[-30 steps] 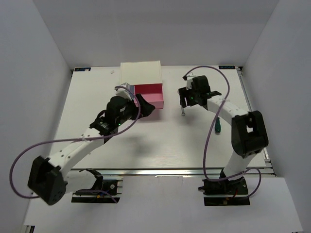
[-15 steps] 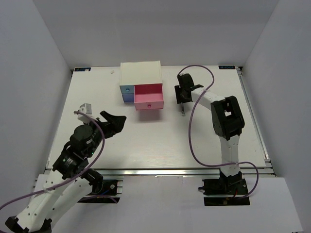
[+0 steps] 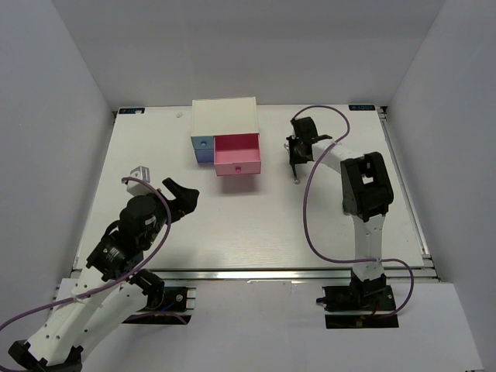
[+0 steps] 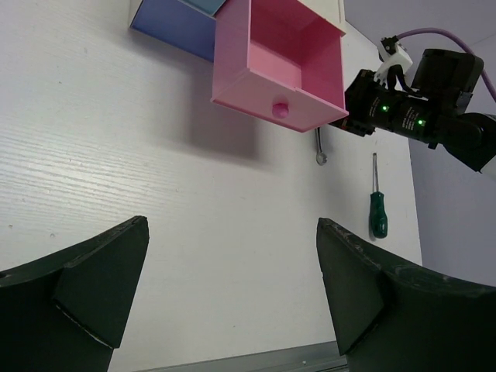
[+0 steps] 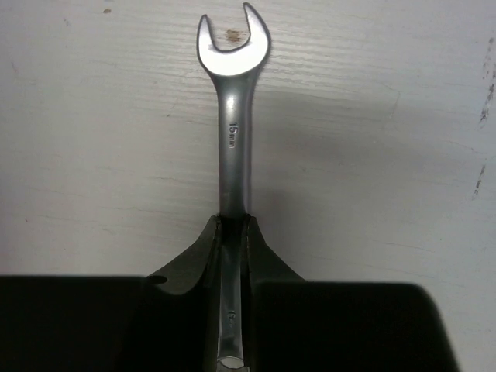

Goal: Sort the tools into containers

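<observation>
A slim silver wrench [image 5: 232, 132] lies flat on the white table, its open end pointing away from my right gripper [image 5: 232, 221], which is shut on its shaft. From above, that wrench [image 3: 295, 175] sticks out below the right gripper [image 3: 296, 157], just right of the pulled-out pink drawer [image 3: 237, 155]. My left gripper [image 3: 180, 198] stands open over bare table at the front left, with nothing between its fingers [image 4: 116, 271]. In the left wrist view the pink drawer [image 4: 279, 70] shows no contents, and a green-handled screwdriver [image 4: 378, 213] lies right of the wrench [image 4: 319, 147].
The white cabinet [image 3: 225, 116] stands at the back centre with blue drawer fronts [image 3: 203, 147] left of the pink one. The right arm [image 3: 364, 190] stretches along the right side with its purple cable looping beside it. White walls close off three sides.
The left arm has pulled back from the pink drawer to the front left, still open. The right gripper's jaws have closed onto the wrench shaft.
</observation>
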You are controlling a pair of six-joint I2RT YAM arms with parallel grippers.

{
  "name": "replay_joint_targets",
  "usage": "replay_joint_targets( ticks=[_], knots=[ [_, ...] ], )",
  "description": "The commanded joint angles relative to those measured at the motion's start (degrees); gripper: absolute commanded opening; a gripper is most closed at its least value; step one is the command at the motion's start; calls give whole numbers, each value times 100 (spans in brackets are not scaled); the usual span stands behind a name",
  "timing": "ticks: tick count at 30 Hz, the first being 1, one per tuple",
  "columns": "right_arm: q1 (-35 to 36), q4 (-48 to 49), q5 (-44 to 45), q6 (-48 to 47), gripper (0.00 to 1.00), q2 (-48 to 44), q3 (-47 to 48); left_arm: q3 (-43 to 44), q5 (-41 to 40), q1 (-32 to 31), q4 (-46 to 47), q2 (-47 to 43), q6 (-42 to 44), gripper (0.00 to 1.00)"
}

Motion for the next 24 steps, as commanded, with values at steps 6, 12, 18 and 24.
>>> replay_joint_targets(
  ticks=[6,12,18,24],
  knots=[
    [-458,-648,-682,-24,0,-216,-562,197,-119,-13,-1,-35,73,98],
    [-564,-403,-1851,-236,0,-1393,-1080,65,-66,-12,156,-71,73,98],
    [-599,-236,-2852,133,0,-1965,-1319,38,-14,-12,289,-9,135,98],
    [-599,151,-3161,266,0,-2475,-1574,-14,13,-12,298,-79,117,98]
  ],
)
